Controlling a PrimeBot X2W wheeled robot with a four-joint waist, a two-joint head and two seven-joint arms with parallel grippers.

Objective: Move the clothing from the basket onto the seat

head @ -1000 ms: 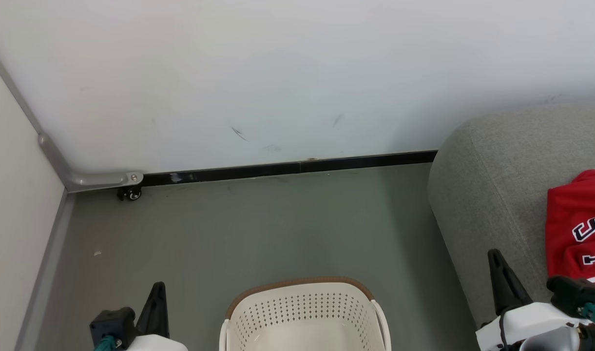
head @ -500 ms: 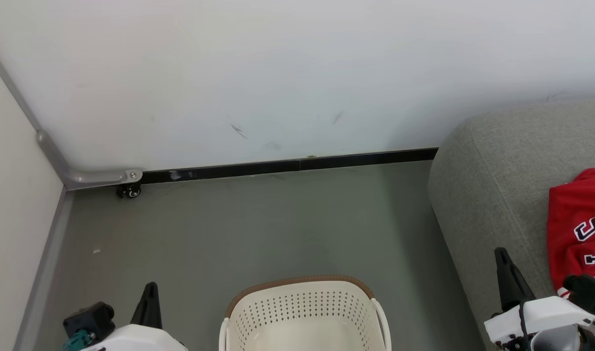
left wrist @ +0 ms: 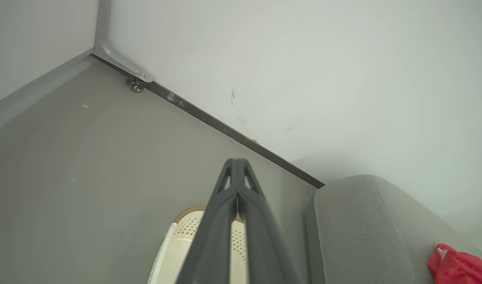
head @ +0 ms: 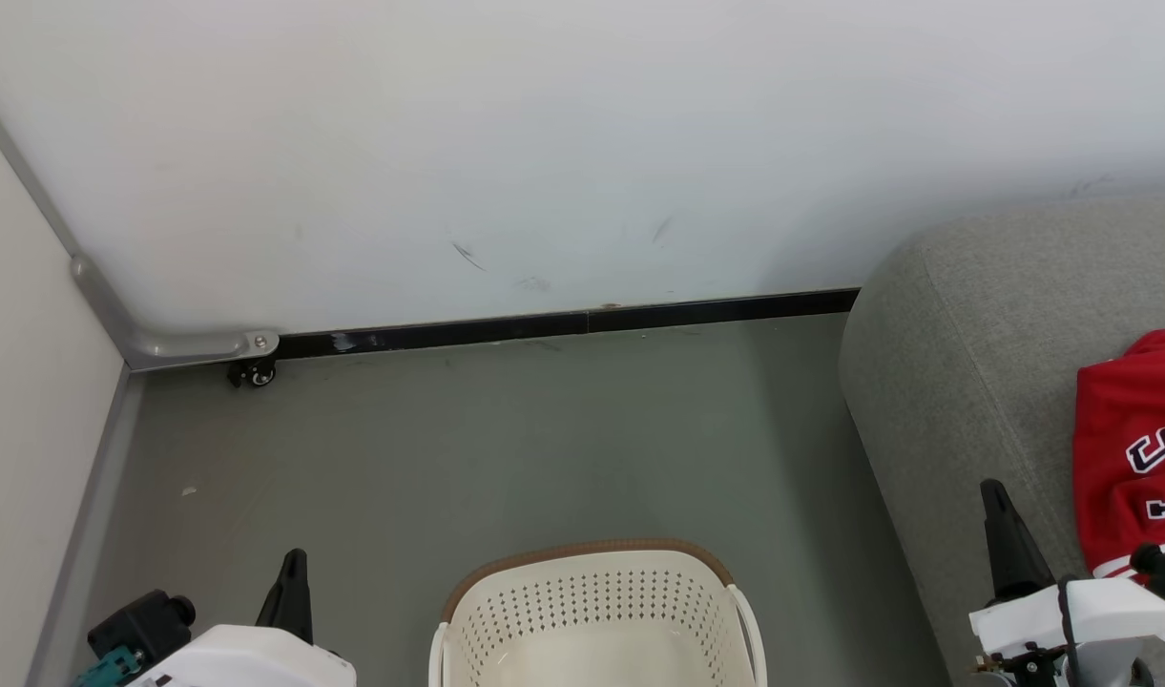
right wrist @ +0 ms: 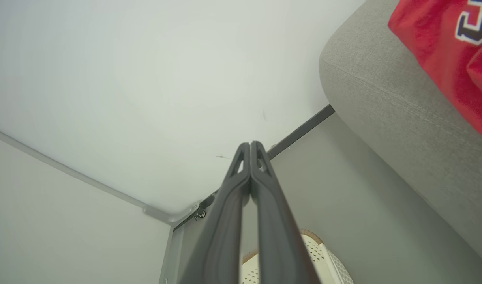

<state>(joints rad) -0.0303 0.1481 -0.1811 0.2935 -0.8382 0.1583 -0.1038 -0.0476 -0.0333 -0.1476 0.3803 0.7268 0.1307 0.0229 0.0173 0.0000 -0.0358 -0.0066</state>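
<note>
the clothing [head: 1131, 448] lies on the seat [head: 964, 363], on its top surface and set back from the rounded end. it is soft, bright red fabric, bunched and creased, with dark white-edged lettering across it and a white stripe at its lower hem. it reads as one red heap, and i cannot tell if that is one garment or two. the seat is one big block of light grey woven upholstery with fat rounded edges; a seam line runs below the edge in the right wrist view. the basket [head: 592, 596] stands on the floor [head: 506, 448] just off the seat's end, with a strip of floor between them. it is one cream-white plastic tub, its walls pierced with rows of small holes, its rim brown, its inner bottom smooth and faintly glossy. the left gripper [left wrist: 236, 161] hangs over the floor beside the basket, its two long dark fingers pressed together tip to tip. the right gripper [right wrist: 250, 145] is above the seat's front edge near the clothing, its two fingers likewise closed against each other, pinching nothing. the floor is matt grey-green, meeting a plain white wall [head: 544, 143] along one black baseboard [head: 563, 327]. in the floor's far left corner, one small black caster [head: 253, 376] sits under a curved grey metal bracket [head: 191, 348].
</note>
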